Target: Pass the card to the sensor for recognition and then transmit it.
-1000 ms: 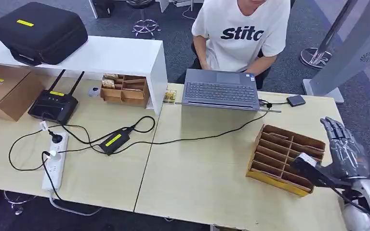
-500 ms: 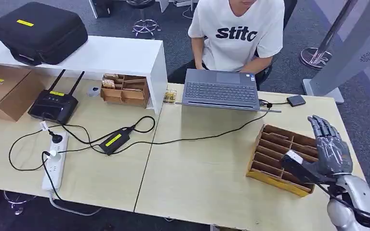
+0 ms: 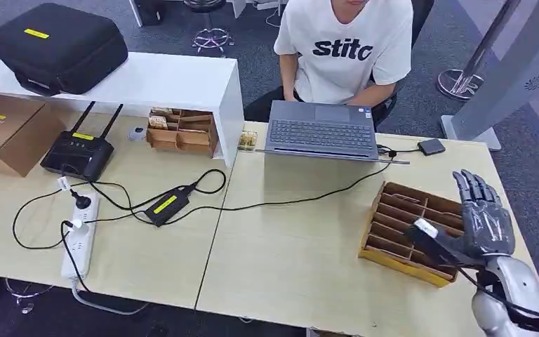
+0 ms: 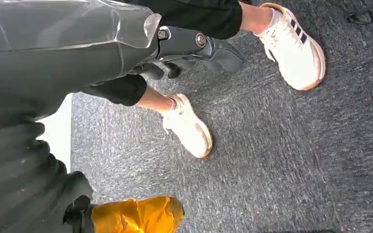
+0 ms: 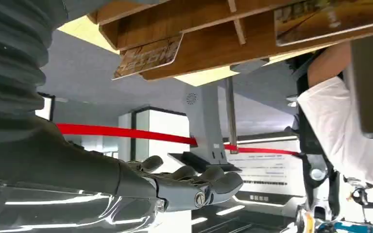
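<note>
Robot hand [image 3: 483,223] open, beside slotted wooden organizer [image 3: 415,232]

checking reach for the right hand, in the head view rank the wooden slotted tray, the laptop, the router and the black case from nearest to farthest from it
From the right hand:
1. Wooden slotted tray, right beside the hand, on the table's right end.
2. Laptop, far edge, in front of the person.
3. Router, left table.
4. Black case, on the white shelf, far left.
</note>
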